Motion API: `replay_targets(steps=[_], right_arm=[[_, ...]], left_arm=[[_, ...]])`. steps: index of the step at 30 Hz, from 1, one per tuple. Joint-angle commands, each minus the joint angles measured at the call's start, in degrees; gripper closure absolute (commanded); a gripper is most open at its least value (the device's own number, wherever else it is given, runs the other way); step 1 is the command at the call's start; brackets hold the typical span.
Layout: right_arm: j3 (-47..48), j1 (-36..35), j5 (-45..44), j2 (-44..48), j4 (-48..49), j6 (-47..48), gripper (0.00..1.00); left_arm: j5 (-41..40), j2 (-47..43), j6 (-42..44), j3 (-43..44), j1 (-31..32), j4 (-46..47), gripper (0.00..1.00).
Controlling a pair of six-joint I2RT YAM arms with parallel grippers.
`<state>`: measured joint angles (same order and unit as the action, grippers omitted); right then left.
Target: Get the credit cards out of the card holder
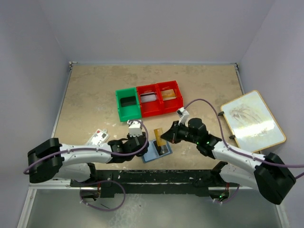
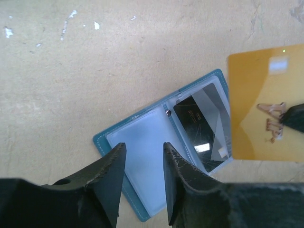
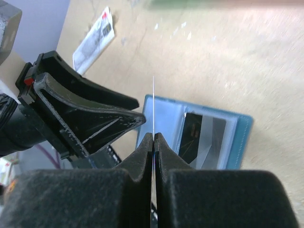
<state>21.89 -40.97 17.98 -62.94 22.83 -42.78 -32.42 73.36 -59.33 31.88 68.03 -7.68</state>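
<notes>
Now right gripper point(image 3: 153, 138) clamping gold card point(image 2: 259, 114) above open card holder point(image 2: 137, 137) lying on table point(image 2: 71, 71); left gripper point(image 2: 143, 148) hovering jaws apart, perhaps pinning it; dark card point(image 2: 197, 123) sitting slotted; needing firm pinch, level carry

Access to the open wallet point(image 1: 151, 156) is restricted on two sides. The left hand point(image 2: 143, 152) stands over its left leaf with fingers parted. The right hand point(image 3: 153, 138) blocks the right and far side, clamping a gold card point(image 1: 158, 133) above the right leaf. Between the two arms, the near side shows bare tabletop point(image 1: 95, 95). A bare strip separates the wallet from the green bin point(image 1: 119, 107) and red bins point(image 1: 156, 110). A white packet point(image 1: 98, 137) lies just beside the left arm.
</notes>
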Motion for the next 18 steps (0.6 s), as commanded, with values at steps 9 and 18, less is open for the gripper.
replay_targets(steps=[9, 18], right_arm=[[-1.95, -0.25, -10.0, 12.14, 12.32, 23.57, 1.0], [5.86, 3.45, -31.35, 8.49, 11.86, 38.92, 1.0]], left_arm=[[-11.49, -10.74, 2.85, 7.28, -0.29, -19.18, 0.29], [-9.75, -12.5, 12.24, 16.99, -14.5, -28.66, 0.18]])
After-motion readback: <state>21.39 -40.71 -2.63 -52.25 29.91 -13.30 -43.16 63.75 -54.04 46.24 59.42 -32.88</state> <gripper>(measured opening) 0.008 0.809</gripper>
